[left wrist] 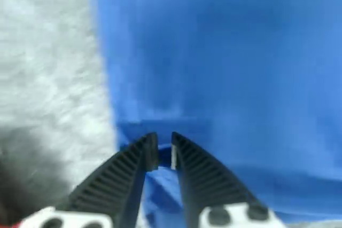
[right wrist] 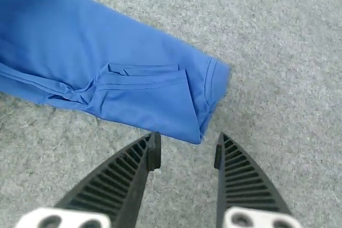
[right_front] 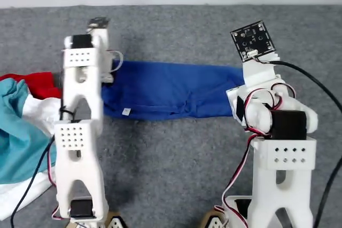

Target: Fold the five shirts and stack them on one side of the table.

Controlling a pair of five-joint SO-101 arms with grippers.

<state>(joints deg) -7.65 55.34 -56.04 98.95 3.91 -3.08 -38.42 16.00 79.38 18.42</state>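
Blue cloth shirt (right_front: 171,90) spans side to side: left tool (left wrist: 164,150) clamps one end, right tool (right wrist: 185,150) stands parted just beside the other.

The blue shirt (right_front: 171,92) is covered at its ends by the left arm (right_front: 80,78) and right arm (right_front: 267,116); the shirt heap (right_front: 18,137) is cut off by the high view's edge.

I see my left gripper (left wrist: 164,152) pinched almost together at the edge of the blue shirt (left wrist: 224,68). A fold of blue cloth and a small white sliver sit between its black ribbed fingers (left wrist: 125,177). The shirt lies flat, and its straight edge meets the grey table covering (left wrist: 48,68).
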